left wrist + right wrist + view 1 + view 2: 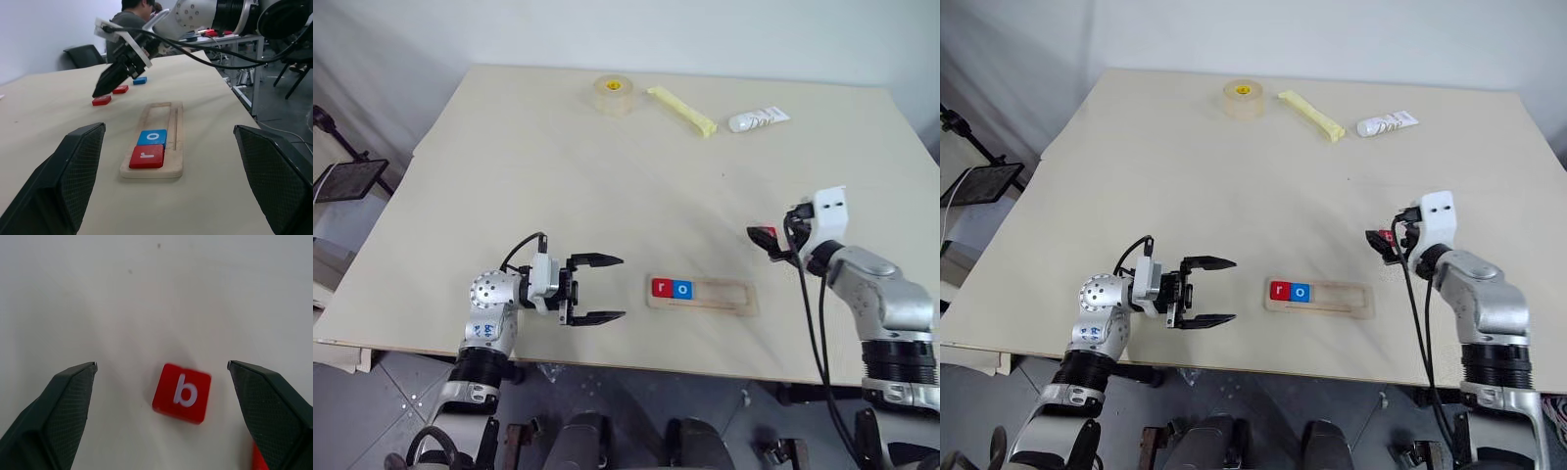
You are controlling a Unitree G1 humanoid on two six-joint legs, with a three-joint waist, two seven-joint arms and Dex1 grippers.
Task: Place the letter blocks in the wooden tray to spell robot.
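Note:
The wooden tray [751, 300] lies near the table's front edge. In its left end sit a red "r" block [662, 287] and a blue "o" block [682, 289], side by side. My left gripper [623, 288] is open and empty, level with the table and pointing at the tray from the left. My right gripper [162, 364] is open just above a red "b" block [182, 392], which lies flat on the table between its fingers. Beyond the tray lie two red blocks [101, 100], [120, 89] and a blue block [140, 80].
A tape roll [613, 95], a pale yellow stick [681, 111] and a white tube [759, 119] lie along the table's far edge. A person [132, 17] sits behind the table beside a dark chair [85, 55].

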